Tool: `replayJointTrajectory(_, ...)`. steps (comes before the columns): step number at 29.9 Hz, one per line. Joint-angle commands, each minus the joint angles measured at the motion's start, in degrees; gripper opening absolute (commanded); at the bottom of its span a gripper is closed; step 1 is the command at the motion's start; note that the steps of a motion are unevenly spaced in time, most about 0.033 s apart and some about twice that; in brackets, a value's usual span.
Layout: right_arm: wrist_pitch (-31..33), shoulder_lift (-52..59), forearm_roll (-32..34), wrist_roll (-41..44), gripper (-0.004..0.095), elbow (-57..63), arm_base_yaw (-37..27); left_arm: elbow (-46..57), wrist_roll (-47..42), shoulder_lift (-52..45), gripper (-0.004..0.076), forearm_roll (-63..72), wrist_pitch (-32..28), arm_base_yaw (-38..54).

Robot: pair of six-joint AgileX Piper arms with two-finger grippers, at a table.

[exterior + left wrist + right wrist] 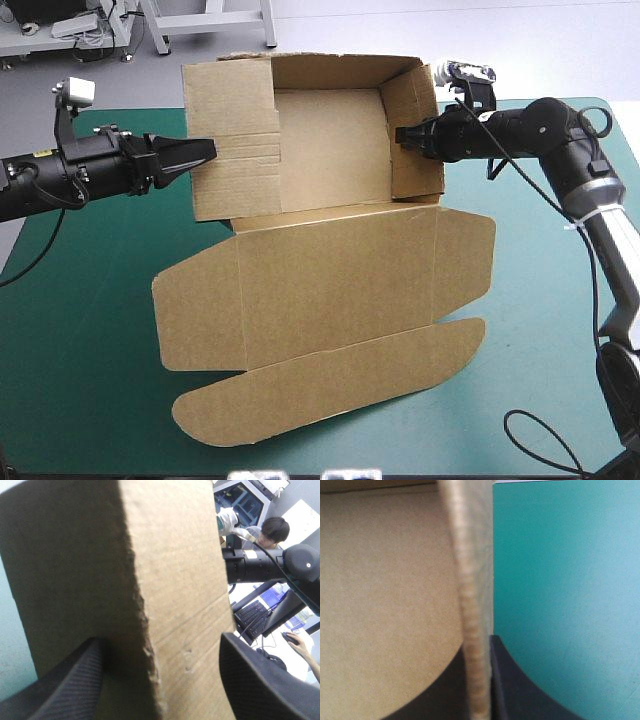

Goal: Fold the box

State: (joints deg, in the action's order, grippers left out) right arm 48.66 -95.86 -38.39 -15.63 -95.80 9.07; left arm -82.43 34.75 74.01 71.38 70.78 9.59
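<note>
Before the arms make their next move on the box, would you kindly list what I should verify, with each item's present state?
1. Right tool holds the right wall of the box: ok, shut on the board.
2. Left tool holds the left wall: not ok, open with the board between.
3. Far wall raised: ok.
4. Lid flat on the table: not ok, hanging at a slope from the box.
5. Left wall standing fully upright: cannot tell.

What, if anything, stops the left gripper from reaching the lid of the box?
Probably nothing, so likely yes: the left gripper is open around the left wall, and the lid hangs sloping and uncovered from the box.
</note>
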Motion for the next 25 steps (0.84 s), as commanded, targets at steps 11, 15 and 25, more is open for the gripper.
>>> replayJointTrajectory(11, -7.3, 1.9, -0.1, 0.8, -0.0014, -1.9, 5.2, -1.6, -3.3, -1.7, 0.0498, -9.6, -3.7, -6.1)
replayJointTrajectory(15, -8.1, 1.9, 2.2, 1.9, -0.0014, -1.9, 8.0, -1.6, -7.6, -1.7, 0.0497, -15.1, -4.2, -6.1)
replayJointTrajectory(25, -8.4, 1.9, 5.1, 3.2, -0.0014, -1.9, 13.3, -1.6, -12.9, -0.4, 0.0489, -28.9, -7.6, -6.2)
